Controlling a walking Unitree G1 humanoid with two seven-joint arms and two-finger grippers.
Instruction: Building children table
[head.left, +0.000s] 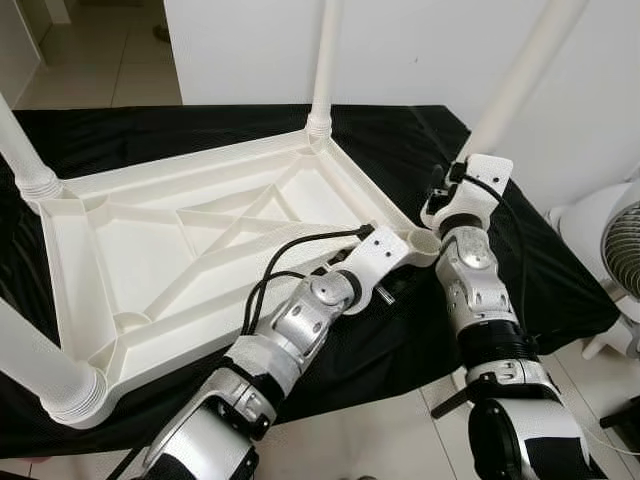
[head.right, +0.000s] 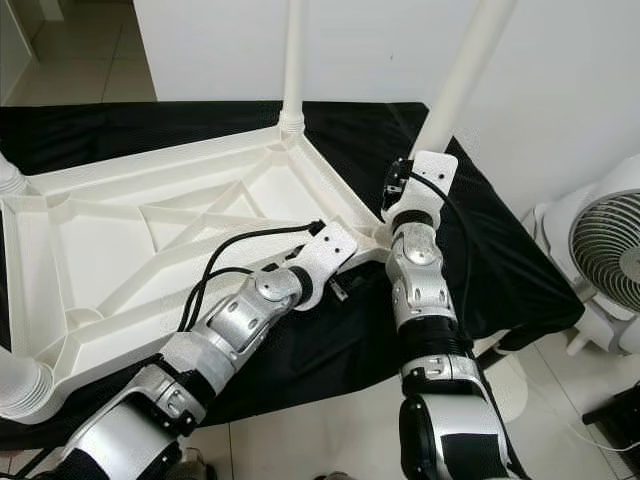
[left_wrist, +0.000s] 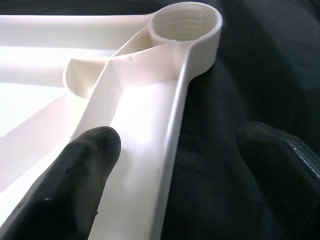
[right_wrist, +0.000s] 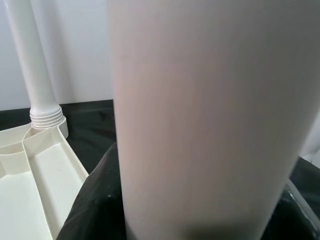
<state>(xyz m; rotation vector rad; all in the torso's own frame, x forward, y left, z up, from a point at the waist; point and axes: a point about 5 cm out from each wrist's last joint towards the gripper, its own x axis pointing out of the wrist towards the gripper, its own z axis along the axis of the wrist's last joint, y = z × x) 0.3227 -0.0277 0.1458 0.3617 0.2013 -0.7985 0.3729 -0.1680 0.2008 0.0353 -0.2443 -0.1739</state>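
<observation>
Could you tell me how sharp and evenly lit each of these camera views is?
Head views: sharp, evenly lit, the white tabletop crisp on the black cloth. Left wrist view: the empty leg socket is fairly sharp, the near finger soft. Right wrist view: the table leg is a close, featureless blur.

The white tabletop (left_wrist: 135, 115) lies underside up on a black cloth (left_wrist: 250, 75). Its threaded corner socket (left_wrist: 186, 22) stands open at the far end of the rim. The left gripper (left_wrist: 170, 175) straddles that rim with jaws spread: one finger (left_wrist: 70, 185) inside the tabletop, the other on the cloth.
</observation>
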